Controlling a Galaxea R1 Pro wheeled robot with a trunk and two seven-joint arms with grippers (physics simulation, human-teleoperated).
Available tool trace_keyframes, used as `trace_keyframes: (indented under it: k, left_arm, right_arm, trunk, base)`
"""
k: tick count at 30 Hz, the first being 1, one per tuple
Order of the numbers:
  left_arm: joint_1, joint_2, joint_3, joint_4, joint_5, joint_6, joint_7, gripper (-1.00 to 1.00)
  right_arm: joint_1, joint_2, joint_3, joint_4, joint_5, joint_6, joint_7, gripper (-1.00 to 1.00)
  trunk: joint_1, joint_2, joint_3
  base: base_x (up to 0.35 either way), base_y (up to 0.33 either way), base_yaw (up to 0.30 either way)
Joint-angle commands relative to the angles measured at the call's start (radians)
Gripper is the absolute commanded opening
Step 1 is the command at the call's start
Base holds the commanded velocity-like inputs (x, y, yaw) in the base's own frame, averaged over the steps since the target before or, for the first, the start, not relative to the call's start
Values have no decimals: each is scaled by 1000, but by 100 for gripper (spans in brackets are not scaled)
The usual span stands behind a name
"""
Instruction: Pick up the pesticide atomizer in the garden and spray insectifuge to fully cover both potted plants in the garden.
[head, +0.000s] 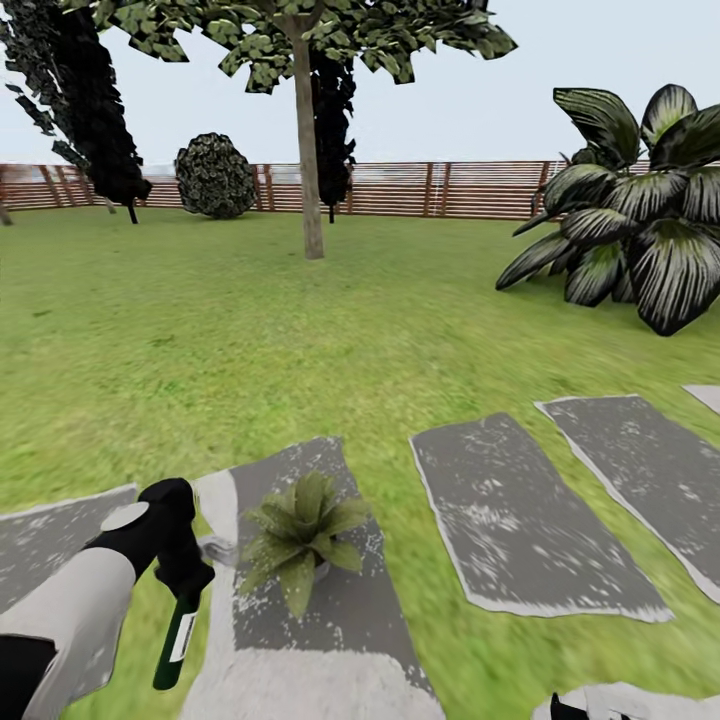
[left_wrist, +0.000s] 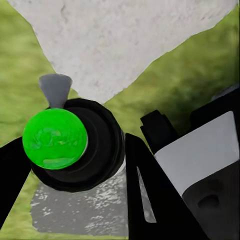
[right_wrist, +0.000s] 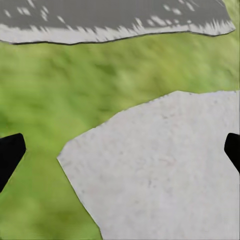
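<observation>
head view: the left gripper (head: 182, 572) is clamped on the pesticide atomizer (head: 172, 640), whose dark green body with its pale label hangs down over the lawn (head: 200, 340) at the edge of a grey stepping stone (head: 330, 600). just beside it, one potted plant (head: 300, 535) sits on that same stone, its pointed speckled leaves spread in a low rosette (the pot itself is mostly hidden under the leaves). more grey stones (head: 520, 520) lie off to the right, a big broad-leaved bush (head: 640, 220) stands beyond them, and a tree trunk (head: 308, 140) rises in front of the brown slatted fence (head: 430, 188).

left wrist view looks along the bottle: a bright green round end (left_wrist: 55, 139) set in a black ring, a small grey nozzle (left_wrist: 55, 89) past it, black fingers (left_wrist: 150, 200) on either side, pale stone and grass behind.

right wrist view shows two black fingertips (right_wrist: 11, 152) at opposite edges, jaws wide apart with nothing between them, above a white stone (right_wrist: 165, 165) and grass.
</observation>
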Motion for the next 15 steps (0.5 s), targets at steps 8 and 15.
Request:
trace_keyframes:
  k: [8, 15]
  left_arm:
    - [20, 1, 52, -1, -8, 9, 2, -100]
    - [21, -1, 52, -1, -13, 9, 6, -100]
  right_arm:
    - [-1, 0, -7, 2, 11, -5, -3, 100]
    - [-1, 0, -7, 2, 11, -5, -5, 100]
  trunk:
    - [0, 0, -1]
    - [0, 0, -1]
  base:
    - [248, 0, 16]
    - [19, 0, 103]
